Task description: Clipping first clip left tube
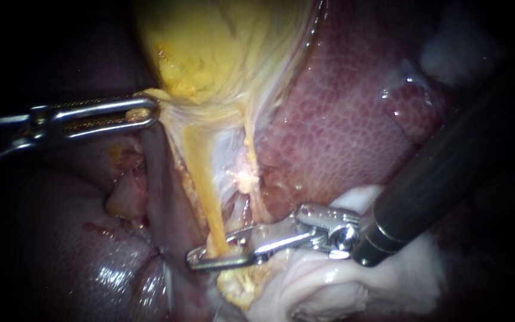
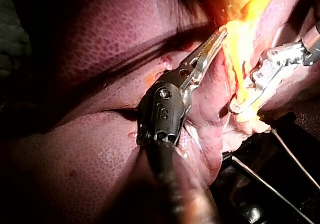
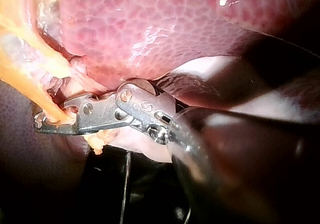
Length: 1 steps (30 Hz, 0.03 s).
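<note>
The yellow gallbladder (image 1: 222, 42) hangs at the top of the endoscope view. My left instrument (image 1: 150, 110) comes in from the left, its slotted jaws shut on the gallbladder's lower edge and holding it taut. Two strands run down from there: the yellow left tube (image 1: 204, 191) and a paler right tube (image 1: 248, 155). My right instrument (image 1: 201, 256) reaches in from the right, its jaws closed around the left tube low down, one jaw on each side. The right wrist view shows those jaws (image 3: 42, 120) pinching the yellow tube (image 3: 25, 84). No separate clip shows.
Red mottled liver (image 1: 341, 119) lies behind and to the right of the tubes. Pale white tissue (image 1: 341, 286) sits under my right instrument's shaft. Darker wet liver (image 1: 90, 262) fills the lower left. In the left wrist view my left instrument (image 2: 220, 34) meets the gallbladder's bright yellow edge.
</note>
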Available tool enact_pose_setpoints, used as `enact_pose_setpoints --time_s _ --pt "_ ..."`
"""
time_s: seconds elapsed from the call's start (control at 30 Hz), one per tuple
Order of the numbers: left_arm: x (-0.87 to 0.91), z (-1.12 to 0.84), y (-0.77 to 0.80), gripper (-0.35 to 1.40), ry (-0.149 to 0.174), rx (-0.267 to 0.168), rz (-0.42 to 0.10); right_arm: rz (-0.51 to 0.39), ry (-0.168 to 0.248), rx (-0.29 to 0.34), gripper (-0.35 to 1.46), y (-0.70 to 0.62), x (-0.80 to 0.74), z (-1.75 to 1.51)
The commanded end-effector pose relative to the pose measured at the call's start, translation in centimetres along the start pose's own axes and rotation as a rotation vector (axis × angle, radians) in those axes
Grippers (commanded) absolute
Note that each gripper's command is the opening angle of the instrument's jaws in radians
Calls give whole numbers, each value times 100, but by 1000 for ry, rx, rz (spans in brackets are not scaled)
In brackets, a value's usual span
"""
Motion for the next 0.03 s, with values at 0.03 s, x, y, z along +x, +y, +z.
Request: enact_pose_setpoints --time_s 0.03 --pt "0 0 0 -35 0 0 0 0 0 0 -35 0 0 0"
